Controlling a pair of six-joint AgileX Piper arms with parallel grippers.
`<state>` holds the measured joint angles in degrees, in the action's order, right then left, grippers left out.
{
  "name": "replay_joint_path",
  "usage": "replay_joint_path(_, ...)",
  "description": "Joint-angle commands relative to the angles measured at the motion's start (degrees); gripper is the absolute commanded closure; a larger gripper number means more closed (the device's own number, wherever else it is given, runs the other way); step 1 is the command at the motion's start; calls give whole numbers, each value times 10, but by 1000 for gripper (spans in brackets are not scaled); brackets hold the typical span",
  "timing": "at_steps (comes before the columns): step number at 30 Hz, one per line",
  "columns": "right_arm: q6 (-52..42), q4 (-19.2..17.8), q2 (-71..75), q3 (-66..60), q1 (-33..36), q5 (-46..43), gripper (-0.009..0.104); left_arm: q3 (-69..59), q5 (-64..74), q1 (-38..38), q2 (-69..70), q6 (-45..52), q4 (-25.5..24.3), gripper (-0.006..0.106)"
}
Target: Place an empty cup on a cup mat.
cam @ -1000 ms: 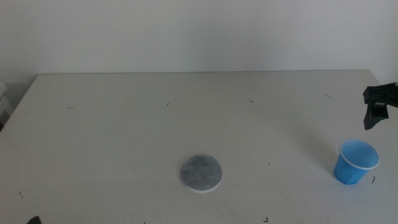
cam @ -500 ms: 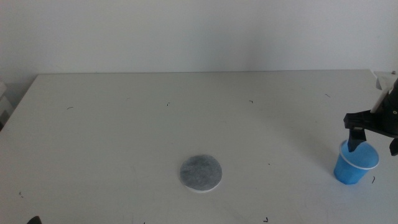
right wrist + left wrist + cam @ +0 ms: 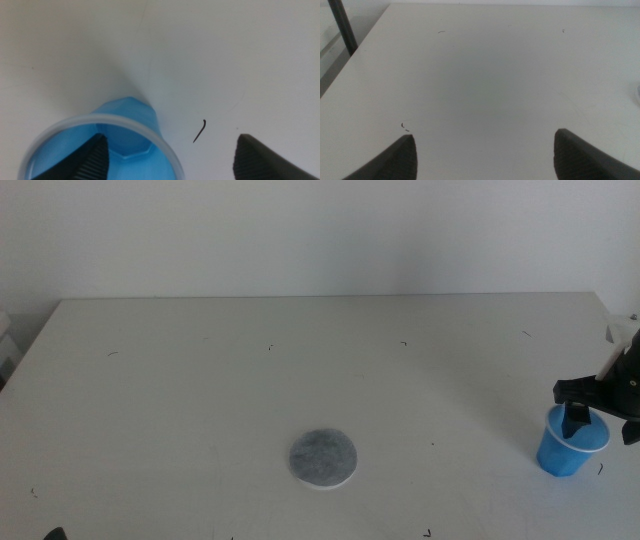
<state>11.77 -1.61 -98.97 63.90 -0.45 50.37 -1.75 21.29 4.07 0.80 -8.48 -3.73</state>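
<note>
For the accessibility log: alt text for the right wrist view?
The open right gripper straddles the rim of the upright, empty blue cup, one jaw inside it, the other outside over the white table.

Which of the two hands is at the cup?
The right hand, open astride the blue cup's rim, one finger inside. The left hand waits over bare table.

Bare table [image 3: 200,400] lies between the cup [image 3: 568,448] (under the right gripper [image 3: 603,418], jaws apart) and the cup mat [image 3: 323,457].
</note>
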Motion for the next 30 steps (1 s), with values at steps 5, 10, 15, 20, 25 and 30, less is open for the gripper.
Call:
replay_joint_path(5,-4,-4,22,-2,-4,-25,61,3,-38,-1,8,-6,0,-5)
replay_joint_path(10,-4,-4,22,-3,-4,-24,84,3,-38,-1,8,-6,0,-5)
replay_joint_path(15,-4,-4,23,-3,-4,-24,96,3,-38,-1,8,-6,0,-5)
replay_joint_path(20,-4,-4,41,10,1,-3,96,3,-38,-1,8,-6,0,-5)
replay_joint_path(25,-4,-4,61,48,29,42,96,3,-38,-1,8,-6,0,-5)
replay_joint_path(30,9,1,61,104,93,69,96,3,-38,-1,8,-6,0,-5)
